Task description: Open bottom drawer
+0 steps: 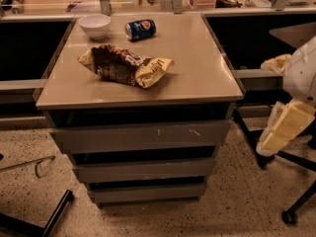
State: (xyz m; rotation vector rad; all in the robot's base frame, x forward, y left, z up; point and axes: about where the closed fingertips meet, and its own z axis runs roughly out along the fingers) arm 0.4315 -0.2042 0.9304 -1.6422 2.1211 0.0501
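While the gripper (284,130) hangs at the right edge of the frame, mid-height, beside the cabinet (197,78) and apart from it, its state cannot be told; it reads as a pale yellowish piece under a white rounded arm part (302,73); the bottom drawer (148,192) sits lower centre of the frame, lowest of three grey fronts, plain and slim, looking closed, just above the speckled floor (237,211); above it the middle drawer front (145,169), then the tall top drawer front (143,136) with pale scratch marks right of its centre; dark gaps between the fronts; on the tan cabinet top, a white bowl (94,24) upper left, a blue soda can (140,28) lying on its side just right of the bowl, a crumpled brown and yellow chip bag (123,65) nearer the front, left of centre; black chair legs with a caster (290,215) lower right; a dark bar (55,215) on the floor lower left.
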